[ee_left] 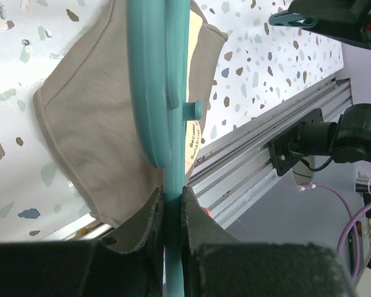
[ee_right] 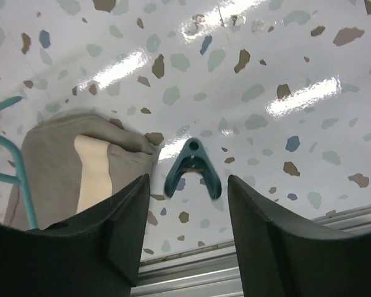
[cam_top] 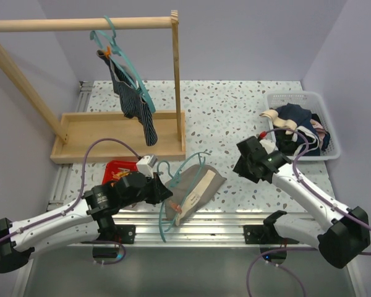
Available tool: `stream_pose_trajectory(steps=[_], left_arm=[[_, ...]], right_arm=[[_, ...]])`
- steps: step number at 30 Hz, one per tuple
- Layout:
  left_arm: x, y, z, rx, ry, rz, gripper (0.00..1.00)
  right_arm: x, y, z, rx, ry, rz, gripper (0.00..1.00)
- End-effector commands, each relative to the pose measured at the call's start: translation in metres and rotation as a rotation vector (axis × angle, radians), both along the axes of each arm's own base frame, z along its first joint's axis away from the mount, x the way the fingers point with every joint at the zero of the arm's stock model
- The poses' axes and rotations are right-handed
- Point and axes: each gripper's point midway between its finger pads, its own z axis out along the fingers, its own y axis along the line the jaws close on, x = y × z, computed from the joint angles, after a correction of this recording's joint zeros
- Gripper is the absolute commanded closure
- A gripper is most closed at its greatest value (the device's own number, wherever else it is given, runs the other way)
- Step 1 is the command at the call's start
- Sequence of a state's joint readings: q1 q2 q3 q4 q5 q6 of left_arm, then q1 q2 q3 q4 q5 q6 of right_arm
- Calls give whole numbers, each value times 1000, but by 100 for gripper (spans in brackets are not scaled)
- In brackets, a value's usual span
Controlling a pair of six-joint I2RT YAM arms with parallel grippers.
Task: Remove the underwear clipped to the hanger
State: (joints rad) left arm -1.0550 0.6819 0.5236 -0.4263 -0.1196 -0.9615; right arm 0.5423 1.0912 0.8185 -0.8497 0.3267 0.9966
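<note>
A grey-beige brief [cam_top: 196,184] lies on the table near the front edge, with a teal hanger [cam_top: 187,162] over it. My left gripper [cam_top: 164,192] is shut on the hanger's bar [ee_left: 149,93], its fingers [ee_left: 195,216] pressed on both sides, with the brief [ee_left: 86,117] under it. A small orange clip [cam_top: 178,208] sits on the brief's near edge. My right gripper [cam_top: 242,162] is open and empty above a loose teal clip [ee_right: 193,154] it has just let go, still in the air. A navy striped brief [cam_top: 136,102] hangs clipped to a second teal hanger [cam_top: 120,52] on the rack.
The wooden rack [cam_top: 80,25] stands at the back left on a wooden tray base [cam_top: 111,133]. A white basket [cam_top: 324,124] of clothes is at the right. A red object [cam_top: 119,168] lies by my left arm. Aluminium rails [cam_top: 222,216] run along the front edge.
</note>
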Motion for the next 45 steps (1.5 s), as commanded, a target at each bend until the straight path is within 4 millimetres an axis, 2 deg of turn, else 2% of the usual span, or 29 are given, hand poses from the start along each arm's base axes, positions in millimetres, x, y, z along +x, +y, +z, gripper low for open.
stream_pose_trajectory(steps=[1, 2, 6, 8, 9, 11, 12, 13, 14, 15, 17, 18, 19, 20, 21, 23, 24, 28, 32, 39, 45], left_arm=[[9, -17, 32, -105, -48, 6, 100], [11, -21, 37, -124, -60, 1, 100], [13, -36, 41, -163, -64, -21, 100], [15, -44, 45, -190, -73, -36, 100], [15, -48, 41, -184, -62, -41, 100], [18, -55, 43, -202, -66, -46, 100], [19, -59, 40, -199, -58, -50, 100], [20, -61, 40, -206, -57, -48, 100], [22, -66, 45, -231, -66, -49, 100], [21, -68, 36, -219, -41, -51, 100], [24, -81, 50, -304, -63, -61, 100], [22, -85, 39, -304, -31, -67, 100], [23, -88, 36, -314, -23, -67, 100], [25, -93, 42, -353, -35, -65, 100], [26, -96, 29, -341, -10, -56, 100], [25, -103, 31, -375, -3, -73, 100], [26, -107, 25, -369, 10, -72, 100], [31, -119, 30, -375, 4, -80, 100], [36, -127, 40, -389, -9, -80, 100], [36, -129, 38, -389, 0, -75, 100], [34, -130, 37, -389, 1, -81, 100]], right_arm=[[16, -5, 36, -22, -106, 14, 42], [15, -3, 46, -5, -138, 41, 33], [1, 22, 67, 137, -151, 180, 25], [-12, 21, 63, 137, -109, 213, 21], [-17, 22, 65, 156, -111, 231, 21], [-26, 45, 67, 271, -100, 314, 22], [-33, 53, 61, 312, -73, 354, 23], [-46, 73, 63, 418, -25, 428, 24], [-53, 80, 61, 460, 3, 457, 24], [-60, 83, 56, 489, 34, 474, 24], [-73, 91, 60, 557, 51, 505, 24], [-77, 90, 59, 566, 59, 508, 24], [-81, 89, 63, 577, 45, 513, 23], [-85, 90, 65, 598, 54, 518, 23], [-90, 91, 63, 616, 67, 523, 23], [-99, 98, 67, 677, 91, 545, 23], [-102, 98, 62, 687, 103, 546, 23], [-106, 106, 62, 746, 109, 570, 22], [-108, 111, 50, 746, 166, 554, 22], [-110, 130, 45, 731, 222, 577, 19], [-106, 133, 32, 685, 273, 540, 15]])
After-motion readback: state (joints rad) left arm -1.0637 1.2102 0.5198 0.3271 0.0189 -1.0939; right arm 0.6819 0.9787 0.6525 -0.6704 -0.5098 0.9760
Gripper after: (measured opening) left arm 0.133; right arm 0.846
